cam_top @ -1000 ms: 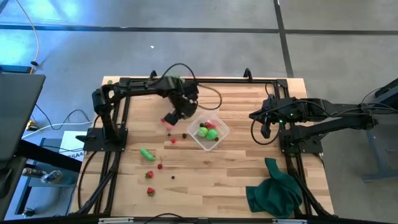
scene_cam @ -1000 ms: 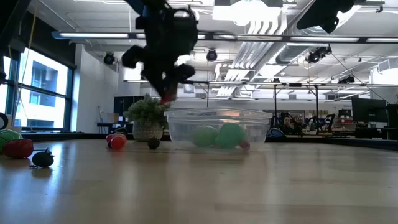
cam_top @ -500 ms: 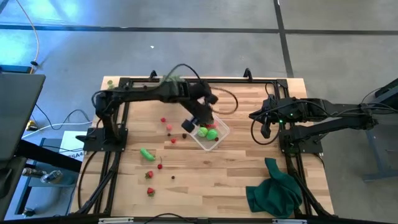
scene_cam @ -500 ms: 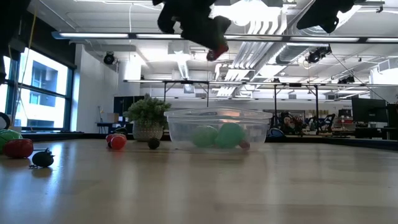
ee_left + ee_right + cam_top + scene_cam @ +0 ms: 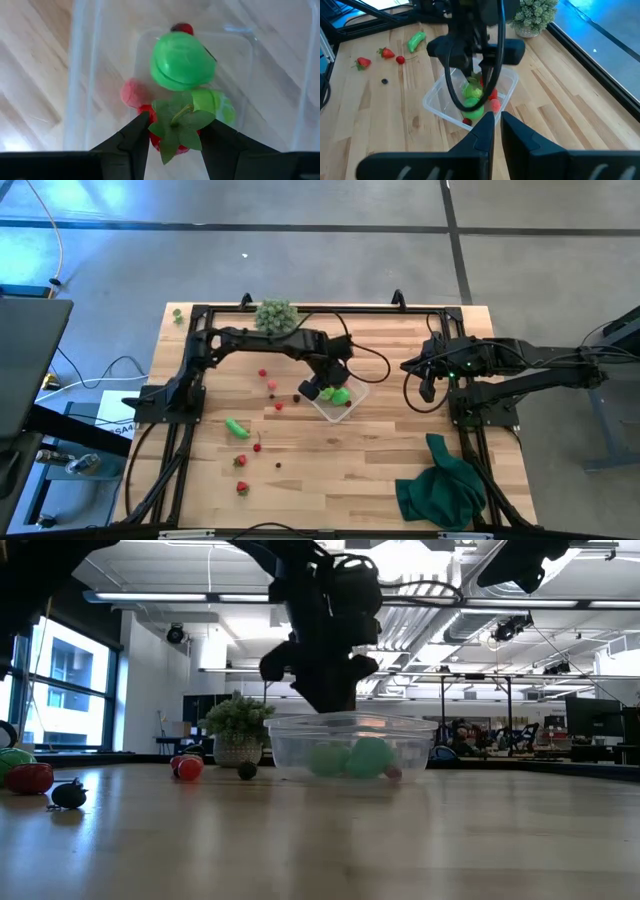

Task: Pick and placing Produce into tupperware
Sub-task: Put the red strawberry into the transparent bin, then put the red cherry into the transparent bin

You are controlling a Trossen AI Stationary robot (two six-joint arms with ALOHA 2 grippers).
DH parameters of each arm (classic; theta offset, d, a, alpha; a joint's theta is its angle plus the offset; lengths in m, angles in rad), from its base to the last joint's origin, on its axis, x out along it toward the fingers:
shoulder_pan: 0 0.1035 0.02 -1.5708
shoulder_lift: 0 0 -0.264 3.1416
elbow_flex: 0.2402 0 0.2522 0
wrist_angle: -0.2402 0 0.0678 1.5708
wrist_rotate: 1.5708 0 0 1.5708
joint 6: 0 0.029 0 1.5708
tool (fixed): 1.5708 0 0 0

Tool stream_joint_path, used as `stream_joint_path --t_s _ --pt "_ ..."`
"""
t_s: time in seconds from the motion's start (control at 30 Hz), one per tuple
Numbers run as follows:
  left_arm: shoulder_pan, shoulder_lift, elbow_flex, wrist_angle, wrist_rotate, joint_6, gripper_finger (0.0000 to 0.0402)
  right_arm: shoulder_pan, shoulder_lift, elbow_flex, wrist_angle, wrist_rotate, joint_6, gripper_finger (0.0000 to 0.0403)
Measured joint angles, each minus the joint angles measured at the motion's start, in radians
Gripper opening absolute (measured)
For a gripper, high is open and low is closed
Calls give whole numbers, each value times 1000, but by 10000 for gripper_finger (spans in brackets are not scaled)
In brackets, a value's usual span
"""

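We see a pale wooden plank tabletop [image 5: 380,460] framed by black rails, standing on a grey floor; the low view looks across it into a large hall with ceiling lights, windows and further benches. A dark green cloth [image 5: 440,485] lies crumpled at one near corner, and a small potted bushy plant [image 5: 273,314] stands at the far edge.

The left claw [image 5: 318,388] hangs over the clear tupperware [image 5: 352,405] near the middle of the tabletop. Only the left wrist view shows what it grips: its fingers [image 5: 132,137] are closed on a red toy strawberry [image 5: 170,137] with a green leafy cap, above a round green piece [image 5: 181,62] and red pieces already in the tub. From above, more produce is scattered outside: a green oblong piece [image 5: 236,427] and small red berries [image 5: 241,462].

The right claw [image 5: 495,120] waits well apart over its own side, fingers nearly together and holding nothing.
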Motion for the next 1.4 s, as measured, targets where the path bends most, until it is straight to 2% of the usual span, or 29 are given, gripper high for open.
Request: stream_joint_path --t_s 0.53,0.83,0.97,1.3,1.4 --pt "0 13 1 -13 -10 2 143 0 0 0 0 0 0 25" --pt "0 13 1 -12 37 3 144 0 0 0 0 0 0 25" --pt "0 12 1 -11 53 2 163 0 0 0 0 0 0 25" --pt "0 12 1 -12 15 -13 219 0 0 0 0 0 0 25" --pt "0 12 46 -91 16 -46 226 0 0 0 0 0 0 25"
